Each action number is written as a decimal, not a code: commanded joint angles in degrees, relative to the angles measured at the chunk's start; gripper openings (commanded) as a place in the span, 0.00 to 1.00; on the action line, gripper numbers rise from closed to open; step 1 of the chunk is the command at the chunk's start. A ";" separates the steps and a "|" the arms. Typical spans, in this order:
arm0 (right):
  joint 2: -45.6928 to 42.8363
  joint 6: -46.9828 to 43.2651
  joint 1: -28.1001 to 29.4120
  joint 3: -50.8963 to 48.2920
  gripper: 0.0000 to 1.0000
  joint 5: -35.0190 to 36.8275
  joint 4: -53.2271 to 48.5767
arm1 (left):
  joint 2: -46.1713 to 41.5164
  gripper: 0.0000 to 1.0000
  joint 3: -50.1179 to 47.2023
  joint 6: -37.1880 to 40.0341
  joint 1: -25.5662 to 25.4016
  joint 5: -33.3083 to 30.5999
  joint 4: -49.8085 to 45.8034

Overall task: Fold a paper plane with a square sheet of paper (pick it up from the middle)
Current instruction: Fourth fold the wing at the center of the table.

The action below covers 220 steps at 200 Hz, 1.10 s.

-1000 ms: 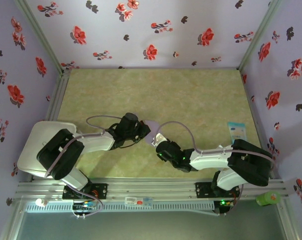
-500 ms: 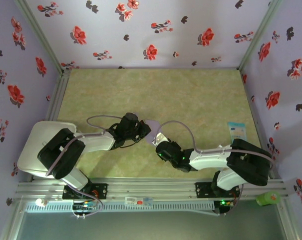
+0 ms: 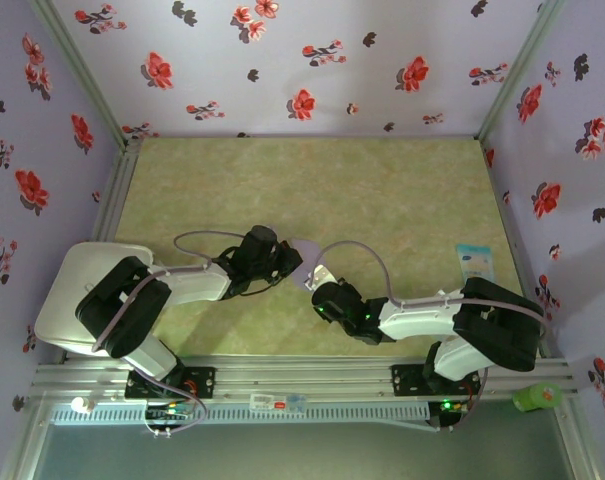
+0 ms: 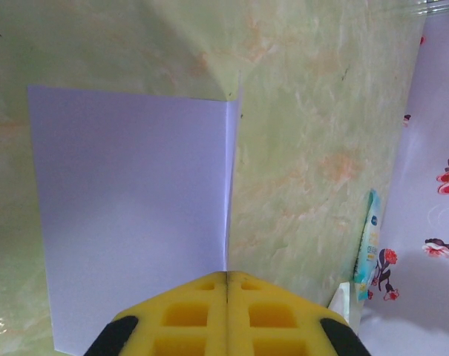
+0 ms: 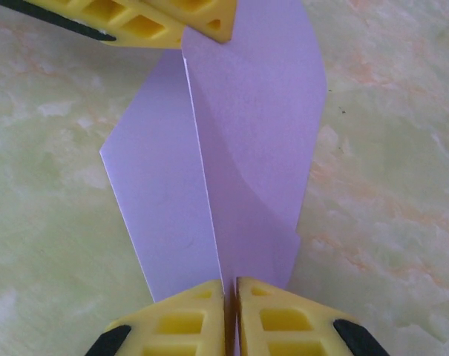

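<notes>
two sets of fingers around one thin paper

the left arm [image 3: 182, 285] comes in from the left side and lies low over the desk [image 3: 382, 190], with its wrist pointing to the middle. the left fingers [image 4: 202, 311] are pressed tight together. the folded edge of the paper [image 4: 135, 208] runs right in between them, so they have hold of it.

the paper is pale purple and sits at the middle of the desk, between the two wrists. i cannot tell if it rests on the desk or hangs just above it. it is folded over along a crease. it looks very light and thin. it will likely flop and crumple if pulled hard, and it could tear or slip out. i think the best place to hold it is on the crease, near the ends, where it is a bit stiffer.

the right arm [image 3: 422, 320] reaches in from the right side, bent at the elbow, with its wrist aimed up and left at the paper. the right fingers [image 5: 198, 322] are still slightly open around the near end of the crease, with just the paper between them. far to the right a small blue card [image 3: 473, 262] lies alone.
</notes>
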 commanded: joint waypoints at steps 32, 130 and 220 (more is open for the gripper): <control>0.68 2.77 -0.13 -1.09 0.11 -0.11 2.44 | 0.43 0.05 0.69 -0.36 -0.13 -0.62 1.23; -2.06 2.73 -0.72 -3.73 0.14 -1.82 3.95 | 0.54 0.04 0.60 -0.56 -0.07 -0.19 1.89; -1.42 4.35 -1.22 -3.80 0.12 -3.18 4.35 | 1.25 0.04 1.19 -0.53 -0.07 0.34 1.59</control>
